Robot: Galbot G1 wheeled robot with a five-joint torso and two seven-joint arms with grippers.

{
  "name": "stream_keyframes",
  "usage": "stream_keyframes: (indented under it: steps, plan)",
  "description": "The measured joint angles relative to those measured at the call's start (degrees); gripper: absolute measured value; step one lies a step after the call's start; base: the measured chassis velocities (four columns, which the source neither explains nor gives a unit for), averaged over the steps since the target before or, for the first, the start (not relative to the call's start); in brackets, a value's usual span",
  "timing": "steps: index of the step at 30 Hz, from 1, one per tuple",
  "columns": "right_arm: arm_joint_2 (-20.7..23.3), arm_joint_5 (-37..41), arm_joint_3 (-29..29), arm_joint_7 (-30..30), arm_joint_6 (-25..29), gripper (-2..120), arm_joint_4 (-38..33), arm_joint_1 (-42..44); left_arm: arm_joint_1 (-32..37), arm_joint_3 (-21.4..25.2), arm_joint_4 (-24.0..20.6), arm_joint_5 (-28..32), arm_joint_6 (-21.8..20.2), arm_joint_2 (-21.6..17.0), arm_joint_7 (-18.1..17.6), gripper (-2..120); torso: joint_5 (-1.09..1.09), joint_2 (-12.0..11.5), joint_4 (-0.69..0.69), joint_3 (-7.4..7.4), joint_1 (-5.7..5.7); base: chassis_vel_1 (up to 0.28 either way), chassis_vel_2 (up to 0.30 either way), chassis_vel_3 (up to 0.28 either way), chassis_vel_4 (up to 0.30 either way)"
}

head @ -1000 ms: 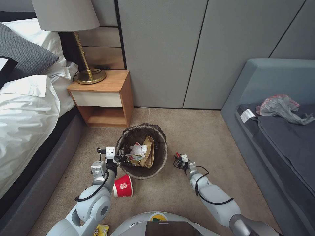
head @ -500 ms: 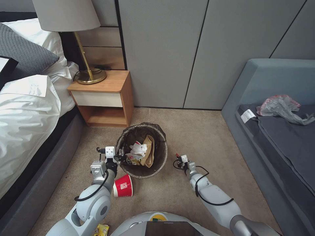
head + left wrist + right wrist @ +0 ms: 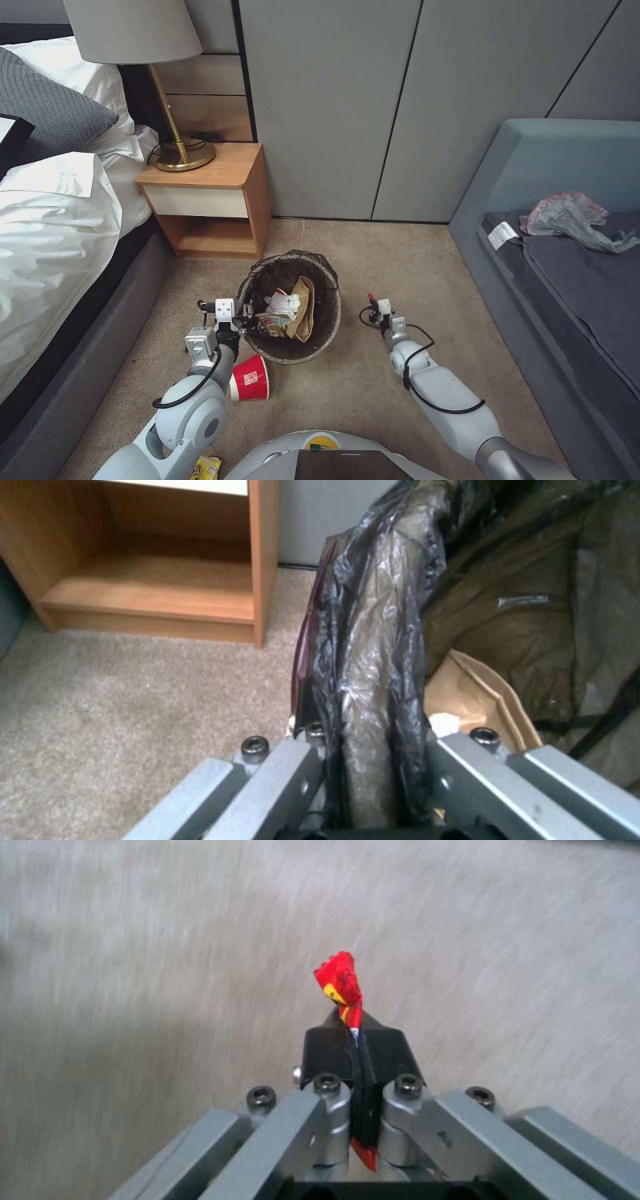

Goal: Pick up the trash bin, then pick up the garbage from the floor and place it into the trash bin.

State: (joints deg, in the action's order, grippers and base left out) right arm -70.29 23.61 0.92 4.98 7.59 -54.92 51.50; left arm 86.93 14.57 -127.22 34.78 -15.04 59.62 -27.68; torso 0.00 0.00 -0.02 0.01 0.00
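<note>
Pincers are being kept clamped, right pincer (image 3: 353,1040) on the red scrap (image 3: 340,977), left pincer (image 3: 367,750) on the trash bin (image 3: 293,353) rim; the thinly-pinched scrap risks slipping out.

Beige carpeted floor (image 3: 373,393) beside a bed: the lined trash bin (image 3: 291,350) appears to stand on it, a red-and-white paper cup (image 3: 249,379) on its side just beside, a yellow wrapper (image 3: 206,468) nearer the robot.

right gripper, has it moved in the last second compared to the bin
Yes. The right gripper, shut on a red scrap, has shifted up the head view toward the wall, away from the trash bin.
</note>
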Motion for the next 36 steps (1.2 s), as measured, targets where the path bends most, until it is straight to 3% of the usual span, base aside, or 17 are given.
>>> stream_keyframes:
  steps: [13,23,27,30,31,32,36]
  plan:
    - [1.5,1.6,1.4,3.4,-0.7,0,-6.5,0.6,0.2,-0.4,0.0,0.0,-0.1,-0.2,0.0,0,0.0,0.0,0.01,0.0,0.0,0.0,0.0,0.0,0.0]
    - [4.6,3.3,4.0,8.4,-1.0,0,-18.7,1.5,0.5,-0.9,0.1,-0.3,-0.1,-0.3,0.2,0,-0.03,0.0,0.02,-0.01,0.0,0.0,0.0,0.0,0.0]
    - [6.4,3.5,5.5,10.4,-0.4,0,-24.4,2.1,0.6,-1.0,0.3,-0.4,-0.1,-0.5,0.2,0,0.02,0.0,0.02,-0.01,0.0,0.0,0.0,0.0,0.0]
    - [10.8,4.7,7.6,11.6,0.9,0,-34.8,3.8,0.7,-1.1,0.5,-0.5,-0.2,-0.9,0.3,0,0.02,0.0,0.01,-0.01,0.0,0.0,0.0,0.0,0.0]
    - [10.8,4.7,7.6,11.6,0.9,0,-34.8,3.8,0.7,-1.1,0.5,-0.5,-0.2,-0.9,0.3,0,0.02,0.0,0.01,-0.01,0.0,0.0,0.0,0.0,0.0]
    - [13.3,5.5,8.1,11.4,1.5,0,-40.6,4.8,0.7,-1.2,0.6,-0.5,-0.2,-1.1,0.3,0,0.0,0.0,0.02,-0.01,0.0,0.0,0.0,0.0,0.0]
    - [16.3,6.9,8.6,9.7,2.1,0,-48.9,6.4,0.5,-1.7,0.8,-0.5,-0.5,-1.3,0.4,0,0.02,0.0,0.01,-0.01,0.0,0.0,0.0,0.0,0.0]
